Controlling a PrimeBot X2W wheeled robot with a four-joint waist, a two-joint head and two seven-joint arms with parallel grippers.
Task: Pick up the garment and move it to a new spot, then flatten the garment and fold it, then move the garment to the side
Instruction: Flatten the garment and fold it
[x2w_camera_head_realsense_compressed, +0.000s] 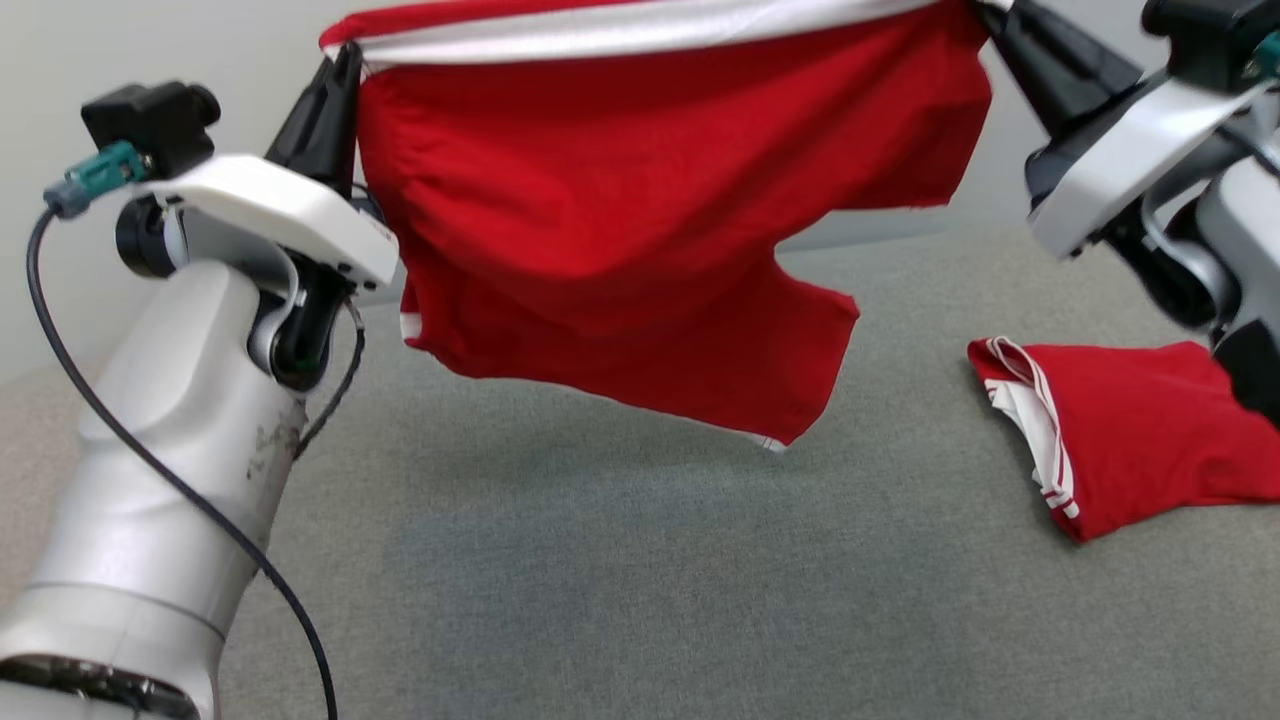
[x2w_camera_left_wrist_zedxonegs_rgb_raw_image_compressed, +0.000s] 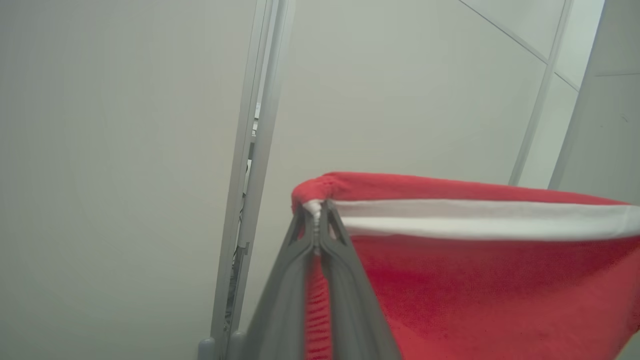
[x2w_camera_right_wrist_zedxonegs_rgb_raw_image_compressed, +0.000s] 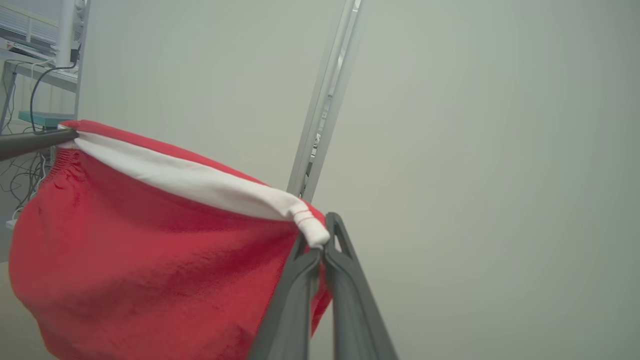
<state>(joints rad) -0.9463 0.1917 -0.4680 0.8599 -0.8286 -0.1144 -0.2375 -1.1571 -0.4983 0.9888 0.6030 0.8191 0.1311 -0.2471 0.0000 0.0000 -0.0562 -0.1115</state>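
The left gripper (x2w_camera_head_realsense_compressed: 343, 70) was clamped on the waist end of the white side stripe of the red garment (x2w_camera_head_realsense_compressed: 650, 200), and the right gripper (x2w_camera_head_realsense_compressed: 985, 20) was pinched shut on the other end. The garment hung taut between them, its long axis running level from gripper to gripper, with the white side stripe up, the waistband at the left and the leg openings toward the right. Below the right gripper lay a folded red garment (x2w_camera_head_realsense_compressed: 1140, 430).

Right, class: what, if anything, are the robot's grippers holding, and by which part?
The red cloth garment: the left gripper pinches one end of its white band, the right gripper the other end.
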